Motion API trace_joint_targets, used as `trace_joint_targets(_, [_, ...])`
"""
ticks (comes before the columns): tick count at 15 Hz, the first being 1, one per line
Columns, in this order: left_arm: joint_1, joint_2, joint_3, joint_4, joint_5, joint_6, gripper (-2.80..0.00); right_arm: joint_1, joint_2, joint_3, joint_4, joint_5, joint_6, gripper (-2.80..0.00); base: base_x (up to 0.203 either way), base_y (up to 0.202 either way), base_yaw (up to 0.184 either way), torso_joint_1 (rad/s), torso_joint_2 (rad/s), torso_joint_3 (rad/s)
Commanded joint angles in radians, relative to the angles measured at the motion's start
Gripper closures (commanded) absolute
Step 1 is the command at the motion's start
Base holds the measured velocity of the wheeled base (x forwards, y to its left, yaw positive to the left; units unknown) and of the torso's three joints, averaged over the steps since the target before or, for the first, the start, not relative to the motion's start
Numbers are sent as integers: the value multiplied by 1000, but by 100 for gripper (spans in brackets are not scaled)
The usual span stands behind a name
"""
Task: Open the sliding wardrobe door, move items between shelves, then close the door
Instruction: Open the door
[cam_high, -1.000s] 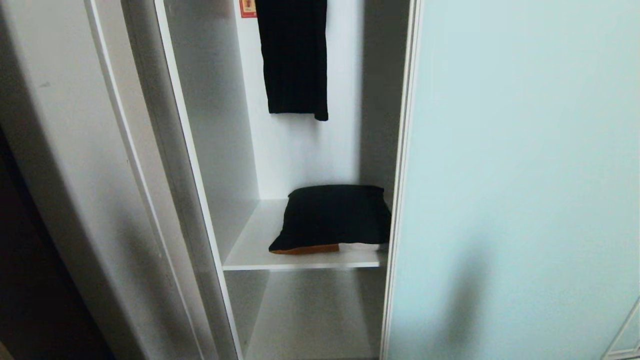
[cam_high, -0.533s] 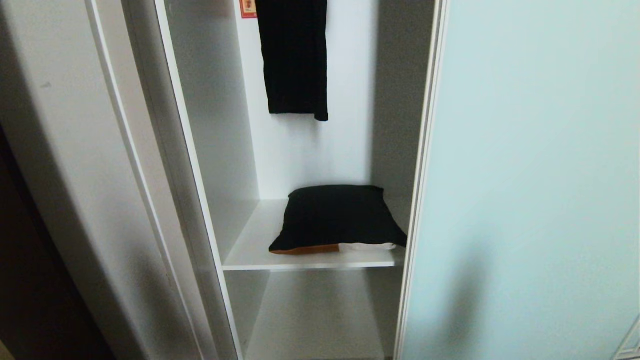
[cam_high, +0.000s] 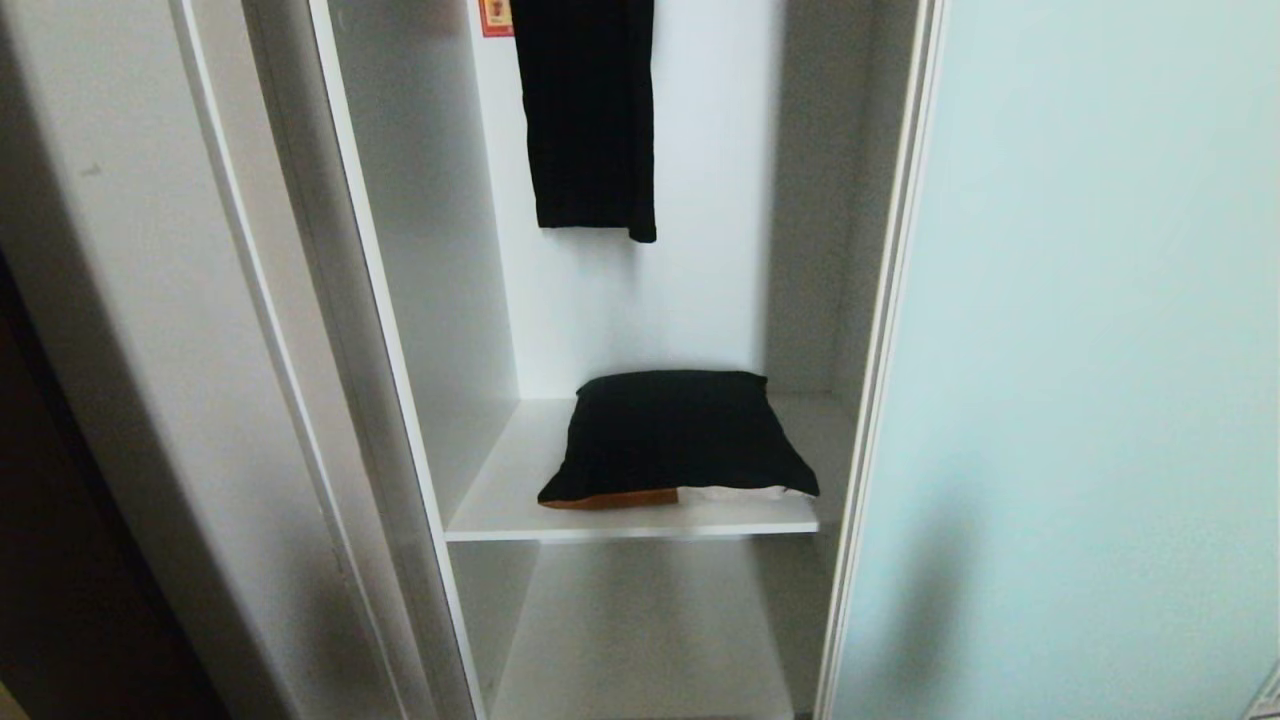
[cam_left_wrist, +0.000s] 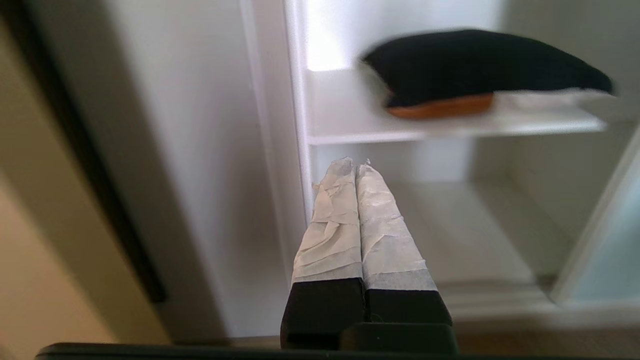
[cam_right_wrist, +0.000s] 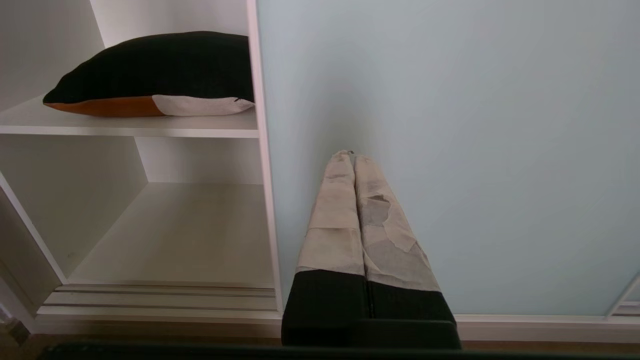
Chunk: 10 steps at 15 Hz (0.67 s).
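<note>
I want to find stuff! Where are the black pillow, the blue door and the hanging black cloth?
Soft black fabric bundle (cam_high: 680, 430), head view, top face.
Frosted pale aqua sliding door (cam_high: 1100, 350), head view, glass middle.
Hanging black cloth (cam_high: 590, 120), head view, centre.

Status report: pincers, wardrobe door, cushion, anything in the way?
Left pincer shut, empty. Right pincer shut, empty, facing the door. Door slid open; black cushion on the shelf. Nothing in the way.

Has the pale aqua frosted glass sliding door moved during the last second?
Yes. The pale aqua frosted glass sliding door slid to the right, judged against the unmoved black cushion with orange and white edge on the white shelf, whose right corner is now uncovered.
</note>
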Motion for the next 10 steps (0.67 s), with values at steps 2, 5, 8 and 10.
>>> trace_joint_targets(2, [0,0,27,6,40,67,0,0,0,0,0,0,0,0,0,0,0,0,0,0])
trace_joint_targets(5, [0,1,27,4,32,74,0,0,0,0,0,0,0,0,0,0,0,0,0,0])
trace_joint_targets(8, [0,1,27,4,33,68,0,0,0,0,0,0,0,0,0,0,0,0,0,0])
trace_joint_targets(10, [0,1,27,4,33,68,0,0,0,0,0,0,0,0,0,0,0,0,0,0])
